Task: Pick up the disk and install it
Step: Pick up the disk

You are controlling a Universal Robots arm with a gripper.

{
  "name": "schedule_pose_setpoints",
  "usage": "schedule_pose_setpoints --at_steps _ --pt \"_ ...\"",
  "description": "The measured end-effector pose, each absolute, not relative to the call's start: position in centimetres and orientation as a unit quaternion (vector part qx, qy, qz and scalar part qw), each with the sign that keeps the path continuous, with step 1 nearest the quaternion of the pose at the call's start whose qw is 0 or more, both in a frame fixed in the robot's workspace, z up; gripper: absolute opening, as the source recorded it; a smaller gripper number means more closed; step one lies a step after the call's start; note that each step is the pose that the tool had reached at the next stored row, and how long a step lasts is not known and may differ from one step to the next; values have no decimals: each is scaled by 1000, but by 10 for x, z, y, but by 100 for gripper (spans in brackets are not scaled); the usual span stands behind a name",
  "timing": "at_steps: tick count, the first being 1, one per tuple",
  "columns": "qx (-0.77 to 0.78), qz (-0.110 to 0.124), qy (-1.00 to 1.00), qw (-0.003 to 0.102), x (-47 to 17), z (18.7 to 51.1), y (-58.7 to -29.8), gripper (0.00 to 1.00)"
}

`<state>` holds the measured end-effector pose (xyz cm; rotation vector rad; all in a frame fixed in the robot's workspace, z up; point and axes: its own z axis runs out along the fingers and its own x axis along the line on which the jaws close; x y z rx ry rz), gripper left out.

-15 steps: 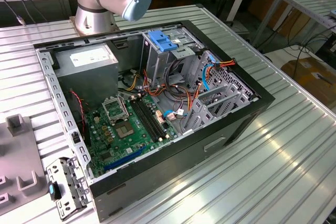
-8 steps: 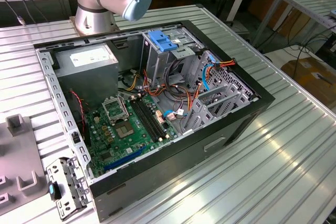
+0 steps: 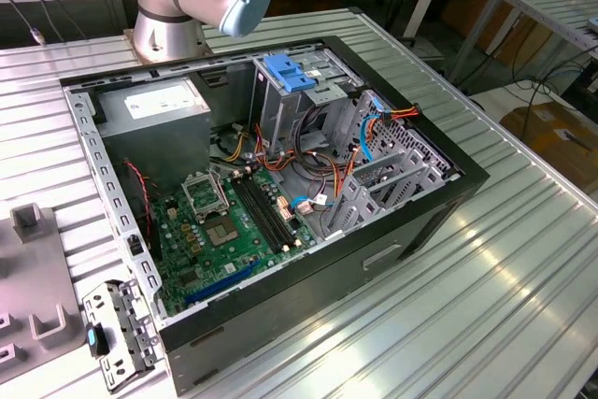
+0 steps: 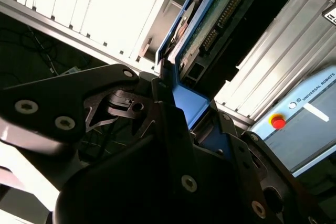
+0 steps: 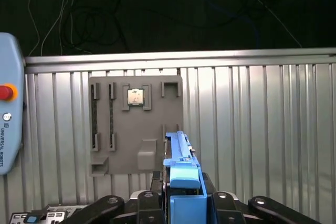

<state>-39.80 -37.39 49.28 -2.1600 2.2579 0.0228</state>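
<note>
One claw [image 5: 182, 195] – seemingly clamped – holds disk [image 5: 179, 153] edge-on.

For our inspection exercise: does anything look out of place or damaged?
A grey metal cage with a blue plastic latch lies loose on the ribbed table, outside the open black computer case. The gripper clamps the blue-railed disk; no damage shows.

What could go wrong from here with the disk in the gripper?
1. The gripper clamps the disk by one end, with most of it sticking out; it could tilt or slip.
2. In the exterior view, loose cables lie beside the drive cage in the computer case; the disk might snag them going in.
</note>
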Motion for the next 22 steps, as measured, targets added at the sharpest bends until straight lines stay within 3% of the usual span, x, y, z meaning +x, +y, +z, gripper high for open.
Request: schedule_pose_setpoints --at_steps 22 --pt "-691 7 723 8 -371 493 -374 37"
